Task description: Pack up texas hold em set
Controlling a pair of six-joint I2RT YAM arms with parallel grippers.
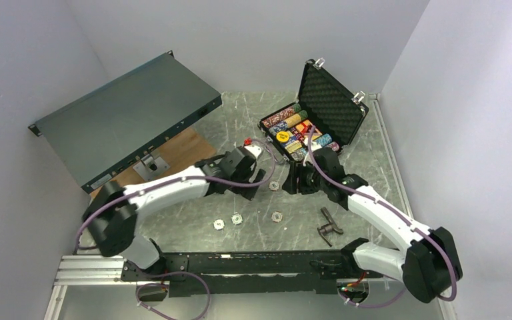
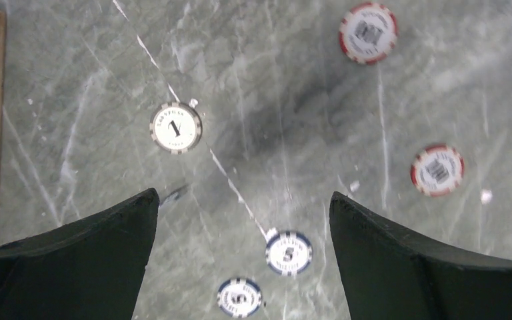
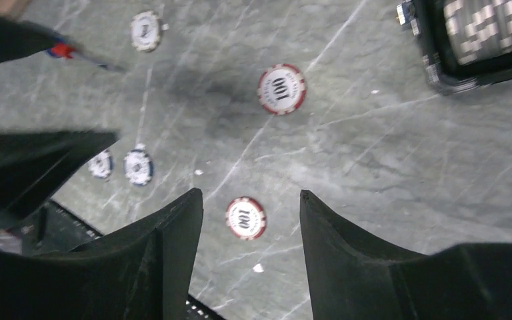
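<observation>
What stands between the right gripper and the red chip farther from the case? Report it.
Nothing visible does. The right gripper hangs open, and the red chip lies bare on the table. Toward the briefcase, only a second red chip lies flat on the way.

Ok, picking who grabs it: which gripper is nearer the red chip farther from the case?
Right. The right gripper hangs behind and to the right of that red chip; the left gripper is off to the side, above the blue chips.
</observation>
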